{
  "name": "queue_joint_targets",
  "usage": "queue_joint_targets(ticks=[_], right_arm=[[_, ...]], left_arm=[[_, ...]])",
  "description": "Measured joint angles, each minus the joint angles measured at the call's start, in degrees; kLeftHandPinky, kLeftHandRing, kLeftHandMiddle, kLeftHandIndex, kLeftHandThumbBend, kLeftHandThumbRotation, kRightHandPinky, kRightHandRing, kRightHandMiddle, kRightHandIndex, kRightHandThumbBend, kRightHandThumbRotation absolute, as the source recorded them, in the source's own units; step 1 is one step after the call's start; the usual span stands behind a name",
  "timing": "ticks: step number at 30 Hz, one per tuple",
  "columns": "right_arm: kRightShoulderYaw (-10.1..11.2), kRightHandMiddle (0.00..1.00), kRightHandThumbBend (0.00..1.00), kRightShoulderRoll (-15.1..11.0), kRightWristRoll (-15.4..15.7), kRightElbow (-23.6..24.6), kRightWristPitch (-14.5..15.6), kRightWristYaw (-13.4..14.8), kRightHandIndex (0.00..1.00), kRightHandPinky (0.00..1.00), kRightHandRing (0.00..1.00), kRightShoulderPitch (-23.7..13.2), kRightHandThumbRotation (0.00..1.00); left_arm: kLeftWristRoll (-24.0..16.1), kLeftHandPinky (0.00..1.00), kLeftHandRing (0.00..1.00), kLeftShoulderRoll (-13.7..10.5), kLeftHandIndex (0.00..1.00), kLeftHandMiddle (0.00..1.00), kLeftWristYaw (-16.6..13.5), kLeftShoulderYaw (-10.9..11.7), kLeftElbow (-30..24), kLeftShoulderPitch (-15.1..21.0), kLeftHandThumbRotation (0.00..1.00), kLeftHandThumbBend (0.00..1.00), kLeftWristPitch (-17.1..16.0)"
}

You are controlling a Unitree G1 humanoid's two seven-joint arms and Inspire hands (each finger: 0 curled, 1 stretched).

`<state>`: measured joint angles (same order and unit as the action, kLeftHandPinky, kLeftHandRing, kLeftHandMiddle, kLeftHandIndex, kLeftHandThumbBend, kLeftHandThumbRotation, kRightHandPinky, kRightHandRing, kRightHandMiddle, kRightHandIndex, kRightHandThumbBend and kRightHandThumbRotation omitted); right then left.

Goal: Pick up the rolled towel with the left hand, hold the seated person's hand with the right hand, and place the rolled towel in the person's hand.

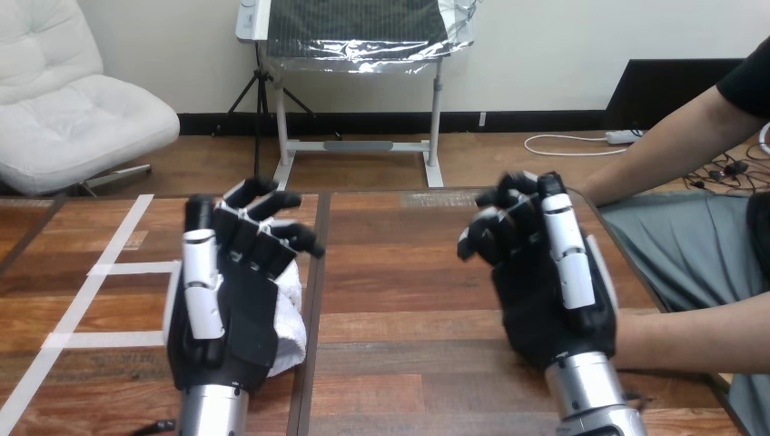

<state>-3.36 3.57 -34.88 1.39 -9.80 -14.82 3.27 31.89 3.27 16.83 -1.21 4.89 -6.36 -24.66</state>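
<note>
Over on the near left of the table point(399, 272), the left hand point(222, 309) is held in the air above the rolled towel point(289, 313). The towel pokes out along the hand's right side and looks like it's resting on the wood. So this reads as the pickup step, though honestly the grip isn't closed on it. The next move probably needs a firm wrap round the roll, then a clean lift.

The right hand point(554, 291) is raised at the near right, and the person's forearm point(699, 341) runs in behind it from the right edge. It's not grasping anything there. The person's other arm point(663, 150) reaches in from the far right toward that same hand.
</note>
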Motion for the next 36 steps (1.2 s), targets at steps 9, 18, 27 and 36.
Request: queue_joint_targets(ticks=[9,18,27,36], right_arm=[[-0.76,0.87,0.34,-0.19,13.0,-0.32,-6.24,3.36,0.82,0.73,0.85,0.09,0.34],[-1.24,0.89,0.34,-0.29,21.92,-0.55,-8.58,6.72,0.86,0.78,0.88,0.94,0.34],[-1.4,0.91,0.35,-0.34,28.02,-1.01,-10.05,9.0,0.88,0.77,0.88,2.16,0.34],[-1.4,0.92,0.33,-0.39,31.94,-1.66,-11.12,10.33,0.88,0.79,0.89,3.41,0.33]], left_arm=[[-14.59,0.9,0.91,-0.14,0.94,0.92,-7.79,0.01,0.14,-0.36,0.55,0.44,-5.49],[-28.91,0.95,0.97,-0.21,0.96,0.97,-17.01,0.02,0.14,-0.66,0.47,0.58,-6.38],[-43.46,0.91,0.96,-0.28,0.96,0.97,-27.28,-0.16,0.12,-1.21,0.41,0.63,-4.65],[-57.95,0.87,0.95,-0.35,0.96,0.97,-36.52,-0.7,0.1,-1.49,0.45,0.68,0.88]])
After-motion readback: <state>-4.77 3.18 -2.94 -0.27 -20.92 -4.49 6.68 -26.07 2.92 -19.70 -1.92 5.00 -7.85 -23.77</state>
